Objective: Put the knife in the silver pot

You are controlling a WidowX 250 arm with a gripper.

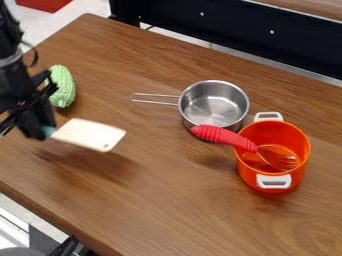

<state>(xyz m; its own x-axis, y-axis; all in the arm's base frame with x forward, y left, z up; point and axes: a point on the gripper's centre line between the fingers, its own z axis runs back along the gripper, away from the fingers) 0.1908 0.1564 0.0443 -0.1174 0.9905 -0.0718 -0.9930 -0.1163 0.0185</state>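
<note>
Evidently, the jaws are clamped on the turquoise handle [49,131] of a flat, off-white toy knife [90,134], raised above the brown wooden bench [167,200]. The round, silver metal pot [214,104] stands well apart from the jaws, beyond the blade. Step in hand, as judged: transfer. Next move requires carrying the knife over the pot, lowering, then releasing.

Black arm [12,62], far left, gripper [44,131] clamped

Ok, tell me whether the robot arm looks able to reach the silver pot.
Probably yes: nothing stands between the hand, which holds the knife, and the silver pot, though the red-handled fork crowds the pot's near side.
</note>
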